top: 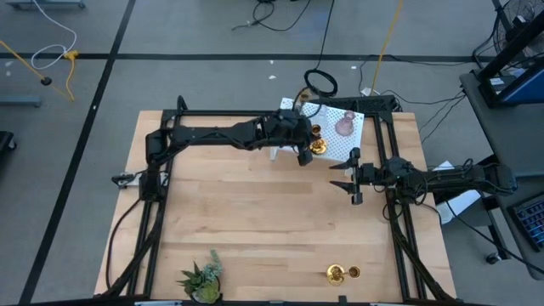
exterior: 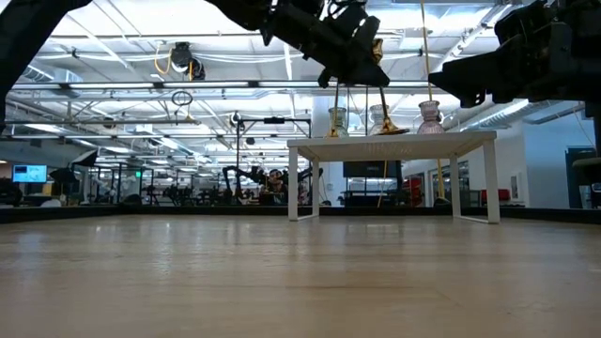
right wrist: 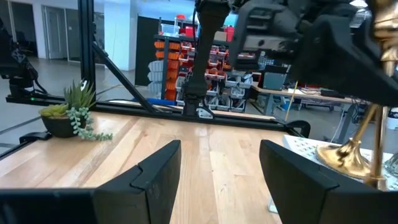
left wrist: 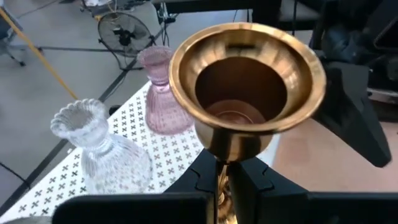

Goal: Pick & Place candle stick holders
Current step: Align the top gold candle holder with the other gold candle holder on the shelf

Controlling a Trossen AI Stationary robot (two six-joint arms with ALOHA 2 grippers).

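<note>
The left gripper (top: 311,153) reaches across the far side of the counter (top: 255,221) to the near left edge of the white perforated rack (top: 353,140), its jaws clenched on the thin stem of a gold candle stick holder (left wrist: 249,93). In the left wrist view the holder's cup stands upright, directly above the jaws. In the low view the held holder (exterior: 383,113) hangs tilted from the gripper, its round base just above the rack top or touching it; I cannot tell which. On the rack stand a clear glass holder (left wrist: 106,155) and a pink glass holder (left wrist: 163,93), the pink one farther along the rack from the gripper. A further gold holder (top: 342,272) stands upright near the counter's near right edge, well apart from the rack. A small green plant (top: 202,279) sits at the near edge, left of centre. The right gripper (top: 347,176) hovers over the counter just beside the rack's near side, its jaws released and holding nothing.
</note>
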